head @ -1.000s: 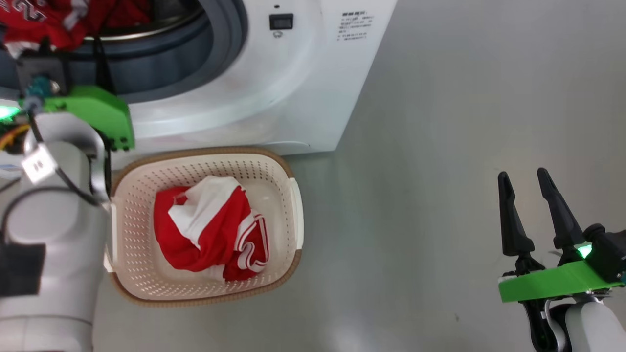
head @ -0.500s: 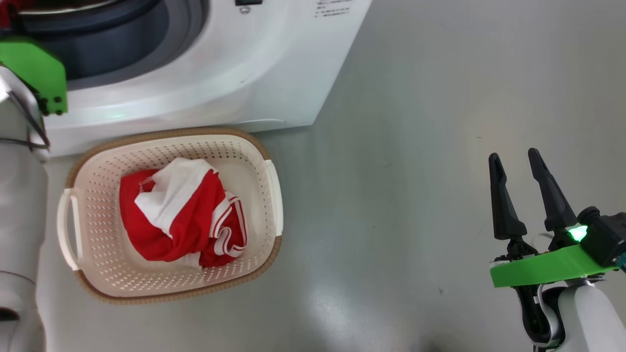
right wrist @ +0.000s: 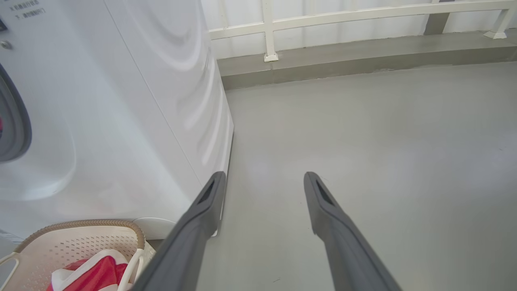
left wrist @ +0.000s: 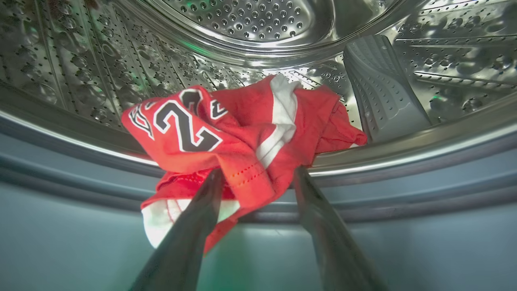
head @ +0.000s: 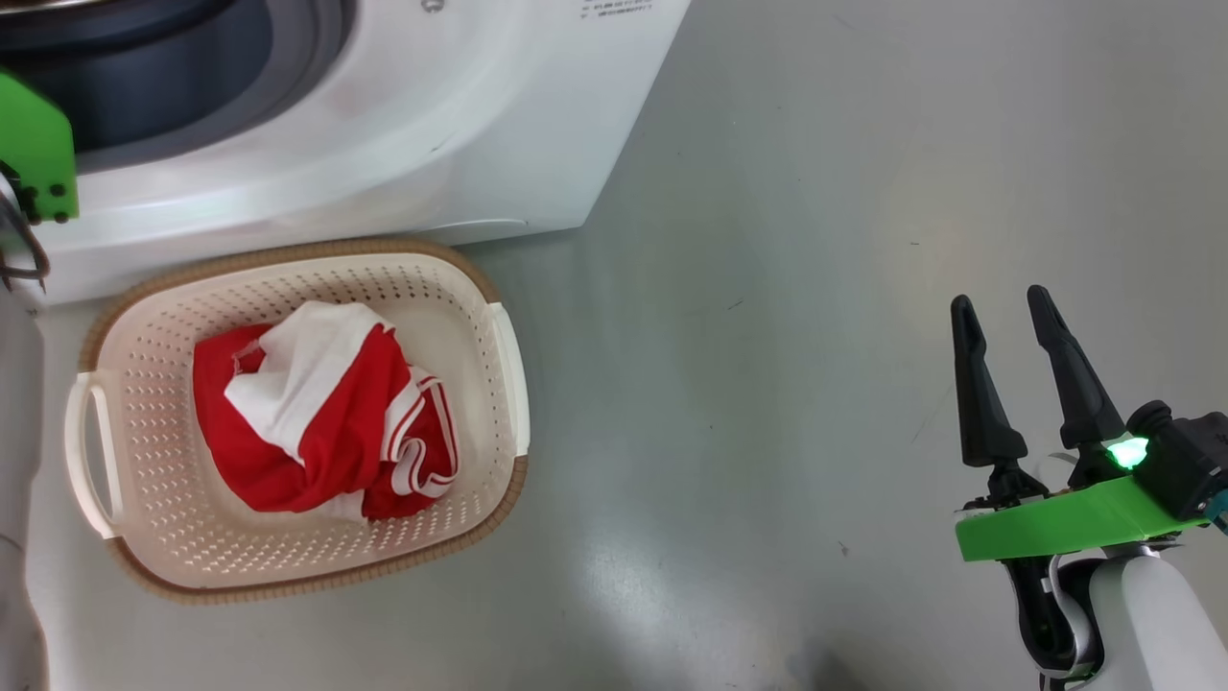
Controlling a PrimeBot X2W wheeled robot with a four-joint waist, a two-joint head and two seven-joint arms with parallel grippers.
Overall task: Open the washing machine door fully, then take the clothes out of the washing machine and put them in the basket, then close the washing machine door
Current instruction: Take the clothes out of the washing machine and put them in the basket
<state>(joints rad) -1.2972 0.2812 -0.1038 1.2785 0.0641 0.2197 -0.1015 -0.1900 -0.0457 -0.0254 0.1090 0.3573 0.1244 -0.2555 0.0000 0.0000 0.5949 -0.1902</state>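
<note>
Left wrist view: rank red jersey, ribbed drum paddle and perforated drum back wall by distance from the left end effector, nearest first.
1. Red jersey with white trim and a printed number: centre, bunched right at the left end effector, cloth between its open fingers.
2. Ribbed grey plastic drum paddle: right side, deeper in.
3. Perforated steel back wall: top, farthest.

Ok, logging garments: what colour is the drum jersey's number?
Black, white-edged, on the red jersey; left wrist view.

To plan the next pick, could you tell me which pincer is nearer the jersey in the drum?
Left. The left pincer straddles the jersey; the right pincer hangs over the floor, well away.
</note>
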